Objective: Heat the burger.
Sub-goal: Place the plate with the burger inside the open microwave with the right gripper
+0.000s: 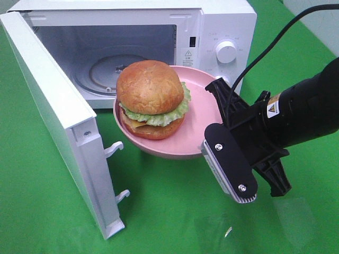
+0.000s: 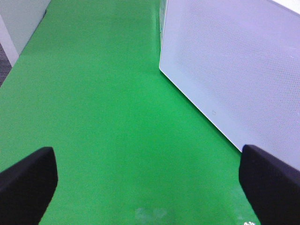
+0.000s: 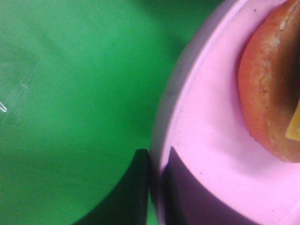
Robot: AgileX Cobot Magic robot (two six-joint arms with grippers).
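Note:
The burger (image 1: 151, 98) with its brown domed bun, green lettuce and cheese sits on a pink plate (image 1: 200, 119). The plate hangs in the air just in front of the open microwave (image 1: 222, 26). My right gripper (image 1: 216, 87) is shut on the plate's right rim. The right wrist view shows one dark finger (image 3: 136, 187) below the rim and the other inside the plate (image 3: 211, 140), with the burger's bun (image 3: 267, 93) close by. My left gripper (image 2: 150, 187) stands open over bare green cloth, beside the microwave's open door. It does not show in the exterior high view.
The microwave door (image 1: 58, 116) swings wide open to the left, its latch hooks (image 1: 114, 148) pointing at the plate. A glass turntable (image 1: 100, 71) lies inside the cavity. Green cloth (image 1: 169, 211) covers the table.

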